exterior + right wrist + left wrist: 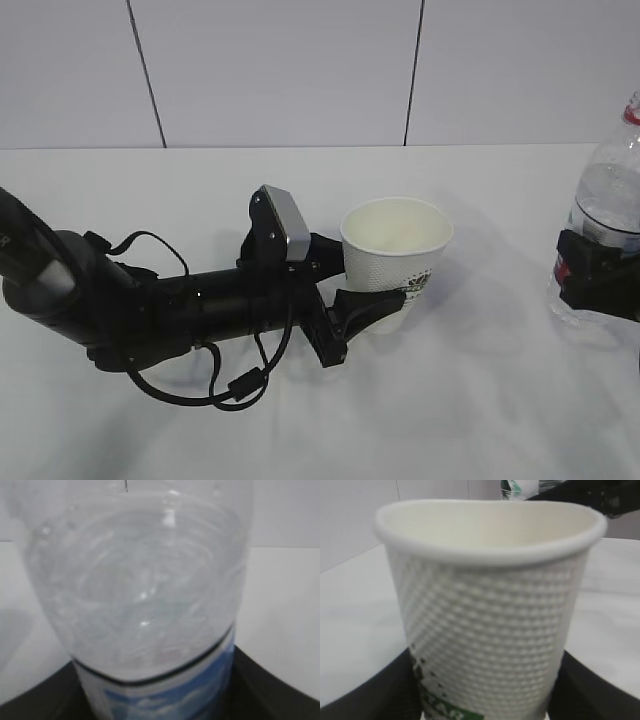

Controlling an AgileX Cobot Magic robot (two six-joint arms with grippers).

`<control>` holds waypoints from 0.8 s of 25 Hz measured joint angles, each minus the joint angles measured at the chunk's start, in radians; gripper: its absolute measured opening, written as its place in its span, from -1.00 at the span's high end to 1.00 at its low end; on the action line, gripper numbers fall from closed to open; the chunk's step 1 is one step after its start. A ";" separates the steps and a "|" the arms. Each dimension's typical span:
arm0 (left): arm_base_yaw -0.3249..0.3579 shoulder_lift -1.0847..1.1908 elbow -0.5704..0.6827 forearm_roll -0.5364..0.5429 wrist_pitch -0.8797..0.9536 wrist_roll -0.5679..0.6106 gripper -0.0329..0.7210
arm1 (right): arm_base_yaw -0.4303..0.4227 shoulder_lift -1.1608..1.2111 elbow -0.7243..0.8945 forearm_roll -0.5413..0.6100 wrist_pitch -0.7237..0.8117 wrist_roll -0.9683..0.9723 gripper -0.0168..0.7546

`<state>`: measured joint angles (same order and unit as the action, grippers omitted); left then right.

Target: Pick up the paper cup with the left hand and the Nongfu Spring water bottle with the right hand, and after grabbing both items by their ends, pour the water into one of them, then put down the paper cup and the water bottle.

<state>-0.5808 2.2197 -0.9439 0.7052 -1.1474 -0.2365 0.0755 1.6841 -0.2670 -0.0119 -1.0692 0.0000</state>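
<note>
- I have the left hand's black two-finger gripper point(362, 285) around the small white tapered paper cup point(394, 259): one finger shows on the far side and one on the near side, low on the cup's wall, so I read it as holding the cup between its jaws.
- The right hand's black gripper point(598, 275) sits at the label band of the clear plastic Nongfu Spring water bottle point(601, 215); in the right wrist view the bottle fills the space between the dark fingers, so I take that as a hold as well.
- My judgement of progress: both grasps look made, but the cup appears to rest on the white desk point(480, 400), and I cannot tell whether the bottle has left it. Lifting, pouring and setting both down are all left to do.
- The cup stands upright directly ahead of the left gripper, its mouth open and its cream inside apparently empty. Its wall is embossed with small dots, with a green print near the base.
- The bottle stands upright in front of the right gripper, well apart from the cup. It holds clear water, with a red ring at the neck; I cannot tell whether a cap is on.
</note>
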 joint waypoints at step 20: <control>-0.061 0.003 0.000 -0.017 0.002 -0.014 -0.37 | 0.000 -0.211 0.005 0.000 0.242 -0.043 -0.21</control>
<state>-0.6418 2.2232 -0.9439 0.6880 -1.1452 -0.2509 0.0755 1.4733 -0.2625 -0.0119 -0.8269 -0.0428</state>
